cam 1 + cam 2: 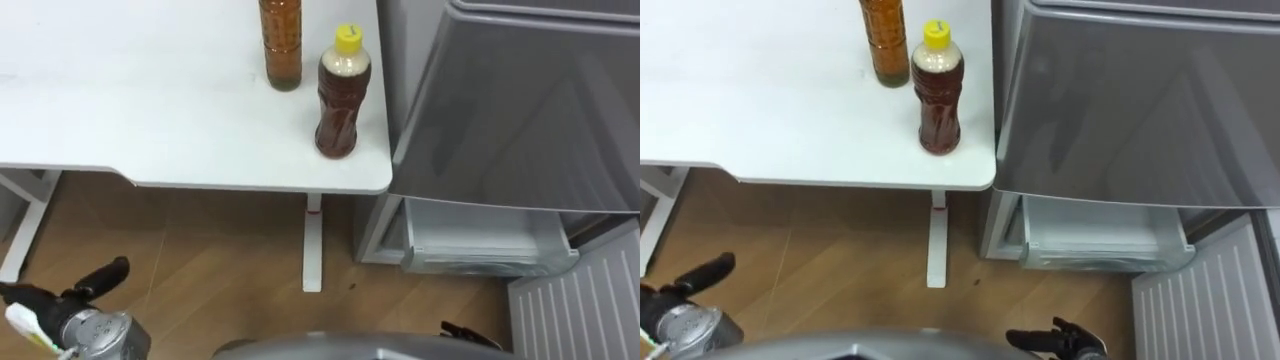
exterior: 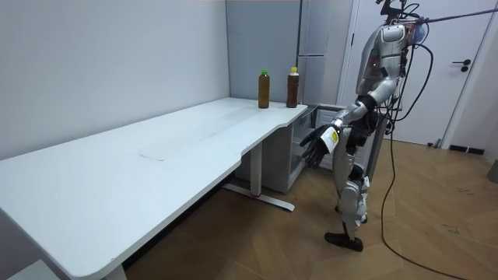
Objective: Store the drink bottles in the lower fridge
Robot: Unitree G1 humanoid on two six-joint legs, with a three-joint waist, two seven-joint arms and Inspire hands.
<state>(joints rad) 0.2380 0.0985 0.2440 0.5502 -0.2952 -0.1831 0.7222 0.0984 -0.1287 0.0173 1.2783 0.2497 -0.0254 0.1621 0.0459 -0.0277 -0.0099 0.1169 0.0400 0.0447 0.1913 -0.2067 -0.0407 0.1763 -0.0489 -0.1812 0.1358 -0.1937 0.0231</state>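
Desk (image 1: 150, 120) bears yellow-capped bottle (image 1: 343, 95) and green-capped bottle (image 2: 264, 89), neither stowed; lower fridge (image 1: 480, 240) open; my left hand (image 1: 105, 272) slack, empty; right hand (image 1: 1060, 342): open, empty.

A long white flat-topped desk (image 1: 150, 100) carries two clear plastic bottles of brown drink. The yellow-capped waisted bottle (image 1: 340, 100) stands upright near the surface's front right corner. The green-capped straight-sided bottle (image 2: 264, 88) stands upright just beside it, farther from the front edge.

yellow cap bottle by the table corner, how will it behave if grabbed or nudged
The yellow-capped bottle looks nearly full, so probably heavy for its size. Tall and upright near the table corner, it could tip off if nudged. Its pinched waist should help a grip.
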